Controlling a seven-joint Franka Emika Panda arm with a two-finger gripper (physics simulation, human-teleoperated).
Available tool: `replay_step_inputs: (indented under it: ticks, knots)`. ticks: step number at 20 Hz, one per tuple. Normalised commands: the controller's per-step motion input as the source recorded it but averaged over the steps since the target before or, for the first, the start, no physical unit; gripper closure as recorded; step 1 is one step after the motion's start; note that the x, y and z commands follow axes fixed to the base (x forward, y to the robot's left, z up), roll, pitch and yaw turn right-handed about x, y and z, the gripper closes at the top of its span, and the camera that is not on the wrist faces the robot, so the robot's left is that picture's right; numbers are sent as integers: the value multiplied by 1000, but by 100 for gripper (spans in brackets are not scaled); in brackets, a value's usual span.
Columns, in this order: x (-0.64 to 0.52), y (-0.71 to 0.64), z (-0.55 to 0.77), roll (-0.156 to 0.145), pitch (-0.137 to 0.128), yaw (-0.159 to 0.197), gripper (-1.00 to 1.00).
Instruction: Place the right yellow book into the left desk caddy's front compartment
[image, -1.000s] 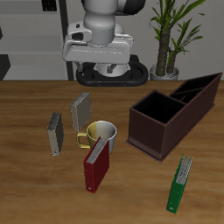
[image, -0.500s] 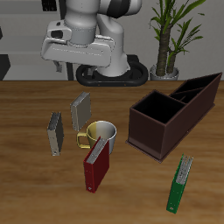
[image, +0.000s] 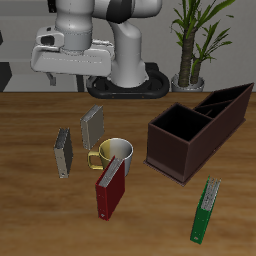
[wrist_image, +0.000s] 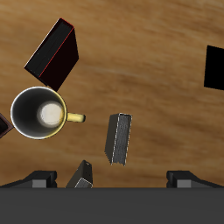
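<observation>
Exterior view:
Progress: no step is completed; the right yellow book (image: 63, 152) rests on the table (image: 30, 220), not grasped and not lifted.
Remaining, as a judgement: approach, grasp, lift, carry to the left desk caddy (image: 195, 130), release into its front compartment.
Gripper position: the gripper (image: 72, 74) hangs high above the table's back, at about 12 o'clock from the book and well apart from it.
Book location: at 9 o'clock from the yellow mug (image: 113, 155), on the handle side; the caddy lies at 3 o'clock from the mug, well apart from the book.
Book long axis: runs about 12 to 6 o'clock, the far end tipped slightly toward 1; the book stands on a long edge.
Front compartment: the caddy cell nearest the table's front edge shows nothing inside.

Wrist view:
Finger state: both fingertips (wrist_image: 42, 179) are spread wide with nothing between them; the gripper holds nothing.
Book location: the right yellow book (wrist_image: 118, 138) shows below the gripper, just beside the mug (wrist_image: 39, 112) handle.
Book long axis: roughly square to the line joining the fingertips, slightly skewed.
Facing: a narrow edge faces the camera; which end is the spine, cannot tell.
</observation>
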Motion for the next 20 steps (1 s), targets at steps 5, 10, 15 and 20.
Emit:
replay_step_inputs:
  ticks: [5,10,15,20]
  knots:
    - [96,-239,-32,-12,-44,-20,-100]
    - [93,-144,-4,-17,-46,-51,-100]
    - [95,50,-72,12,-39,-32,-100]
    - [62,43,-210,31,-8,-3,-100]
